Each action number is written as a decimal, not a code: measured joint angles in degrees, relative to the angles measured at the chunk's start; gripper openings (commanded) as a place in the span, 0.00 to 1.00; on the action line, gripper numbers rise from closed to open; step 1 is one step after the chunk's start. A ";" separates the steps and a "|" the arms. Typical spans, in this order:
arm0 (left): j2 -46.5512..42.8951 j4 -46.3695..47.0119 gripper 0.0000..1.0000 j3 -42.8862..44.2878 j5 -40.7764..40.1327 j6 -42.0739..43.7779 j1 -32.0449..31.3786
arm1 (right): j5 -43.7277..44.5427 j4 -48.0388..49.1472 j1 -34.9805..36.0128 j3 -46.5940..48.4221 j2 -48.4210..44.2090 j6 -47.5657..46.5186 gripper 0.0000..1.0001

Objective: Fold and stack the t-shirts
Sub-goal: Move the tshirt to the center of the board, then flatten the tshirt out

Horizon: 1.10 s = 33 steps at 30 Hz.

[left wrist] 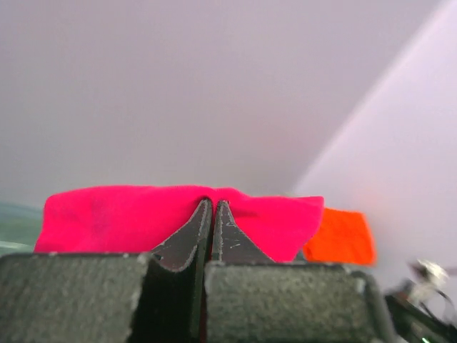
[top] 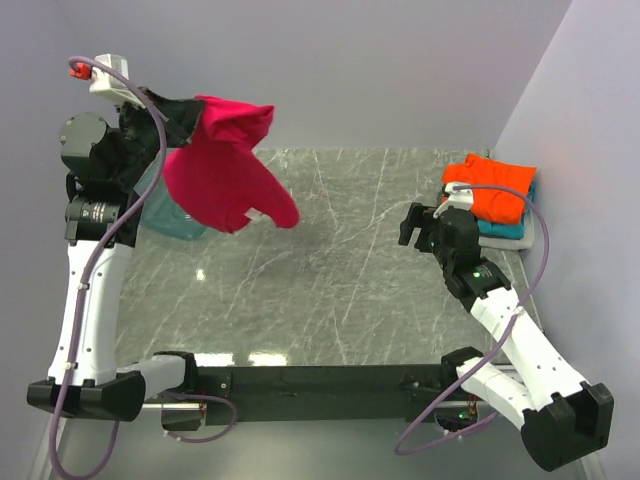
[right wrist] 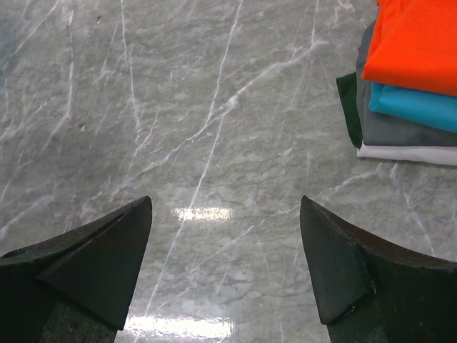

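Note:
My left gripper [top: 188, 112] is raised high at the back left and is shut on the crimson-magenta t-shirt [top: 225, 165], which hangs down from it above the table. In the left wrist view the shirt [left wrist: 107, 218] bunches round the closed fingertips [left wrist: 214, 207]. A folded stack sits at the right edge: the orange t-shirt [top: 495, 190] on top, the teal one [top: 505, 229] under it, then grey and white layers [right wrist: 403, 143]. My right gripper [right wrist: 225, 214] is open and empty, well above the bare table left of the stack.
A translucent teal tub [top: 165, 215] stands at the left, partly behind the hanging shirt and the left arm. The grey marble tabletop [top: 340, 280] spans the middle. Lilac walls close the back and the right side.

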 measured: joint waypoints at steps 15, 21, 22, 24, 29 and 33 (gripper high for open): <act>8.85 -1.51 0.67 -27.06 -13.57 -1.60 -18.82 | -3.50 0.00 0.00 0.02 4.20 0.31 0.85; 4.15 -1.68 0.65 -37.51 -27.89 -4.09 -32.87 | -7.32 1.36 2.23 -0.44 7.28 1.64 0.83; 3.48 -1.73 0.64 -38.51 -30.10 -4.98 -35.95 | -7.58 1.62 2.91 -0.61 8.04 1.92 0.83; 3.23 -1.75 0.64 -39.54 -33.83 -7.23 -42.97 | -7.98 1.73 3.96 -0.74 9.44 2.23 0.83; 6.29 -3.50 0.65 -40.04 -38.56 -12.66 -55.58 | -8.52 1.97 4.90 -0.98 11.50 2.62 0.82; 12.07 -5.25 0.67 -40.09 -40.50 -15.58 -57.92 | -8.70 2.67 4.90 -1.09 11.91 2.95 0.82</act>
